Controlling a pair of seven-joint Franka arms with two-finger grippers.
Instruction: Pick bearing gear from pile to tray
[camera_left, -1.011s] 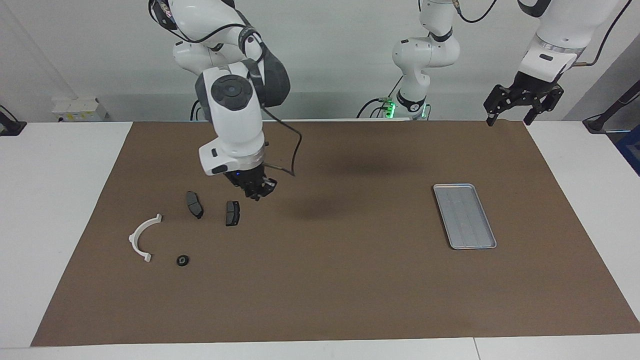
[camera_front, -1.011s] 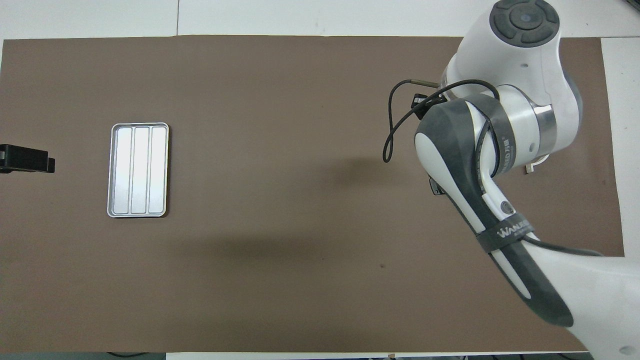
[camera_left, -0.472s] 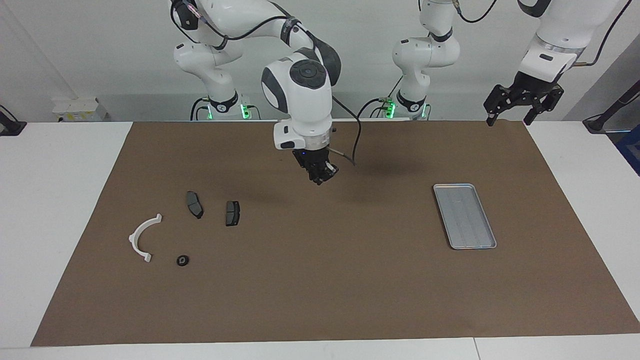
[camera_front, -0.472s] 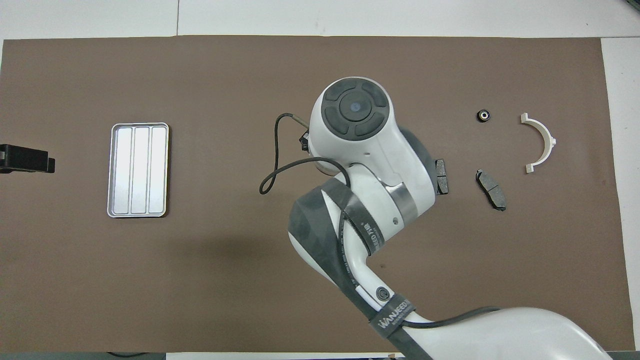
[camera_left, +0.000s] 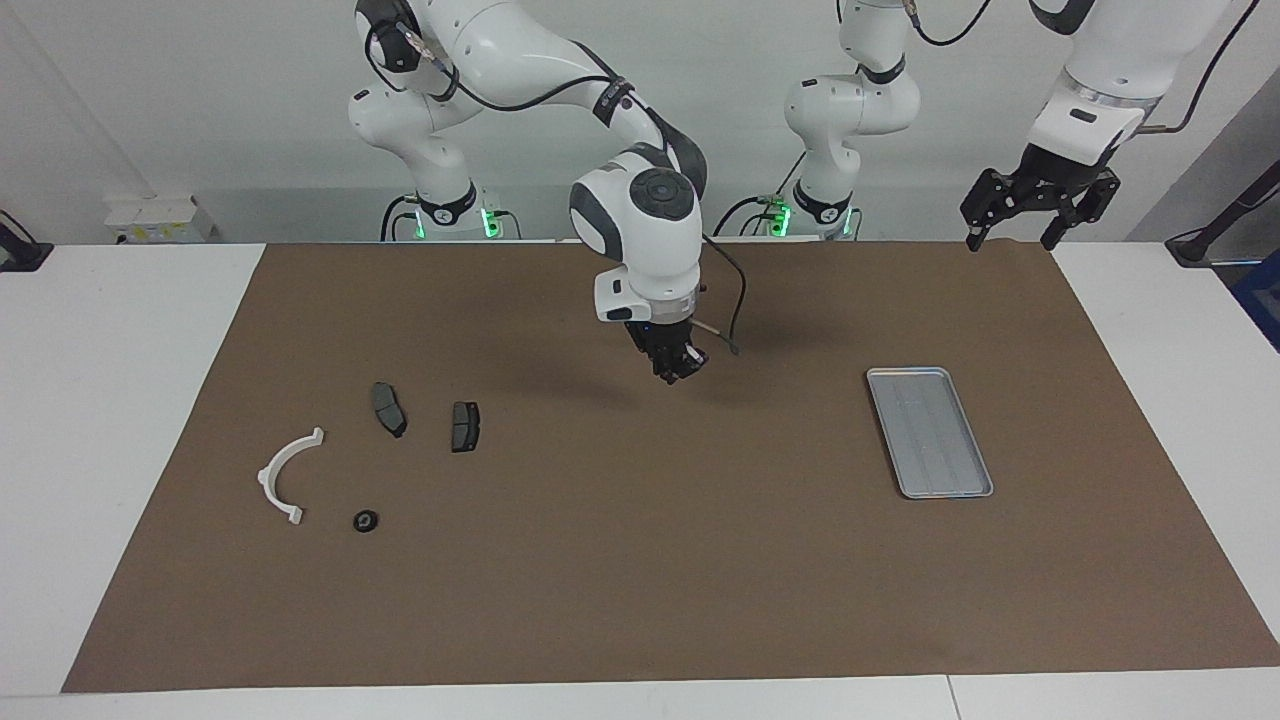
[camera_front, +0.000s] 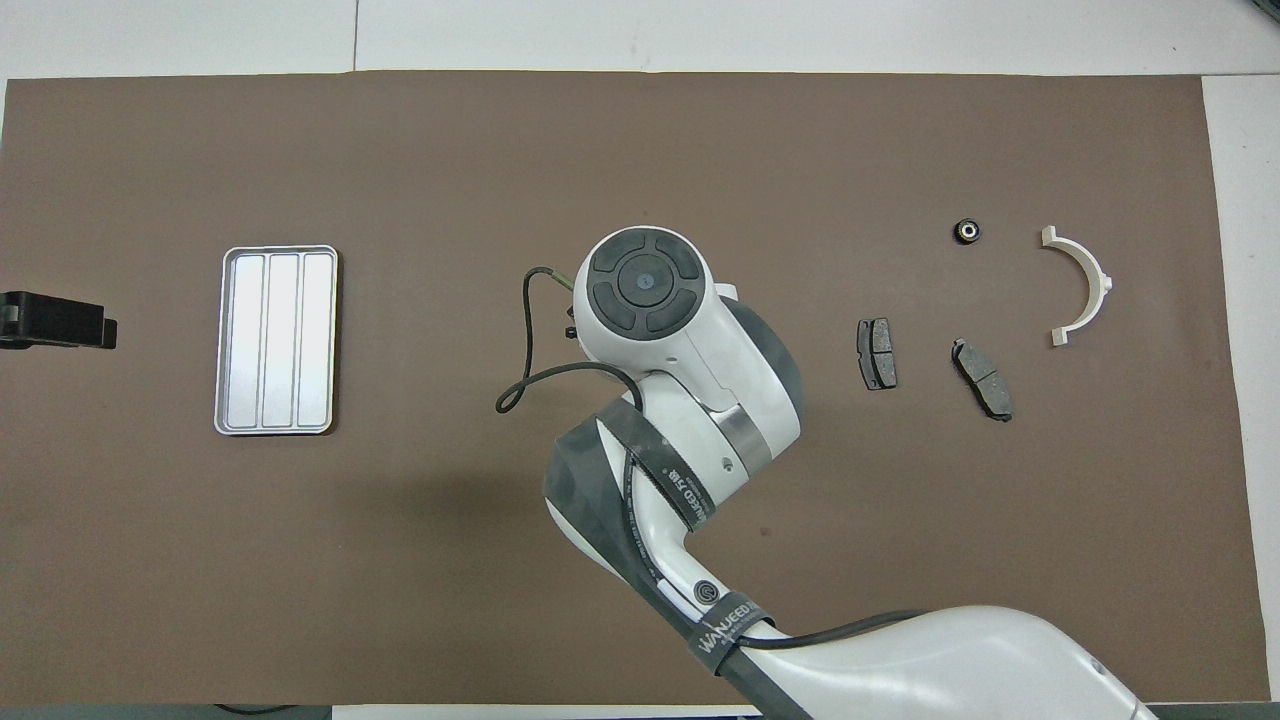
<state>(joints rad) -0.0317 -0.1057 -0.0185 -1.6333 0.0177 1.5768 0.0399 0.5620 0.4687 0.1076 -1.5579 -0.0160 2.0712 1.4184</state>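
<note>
Brown mat (camera_left: 640, 560) covers the bench; the right gripper (camera_left: 683, 373) hangs above its middle, jaws slightly apart, whether pinching anything I cannot tell. Left gripper (camera_left: 1012, 238) waits, jaws spread. Overhead, the silver-grey ribbed metal tray (camera_front: 276, 340) sits well apart from the small black round bearing gear (camera_front: 965, 231).

A large brown rectangular paper mat (camera_left: 640, 560) covers most of the white table (camera_left: 120, 420).
</note>
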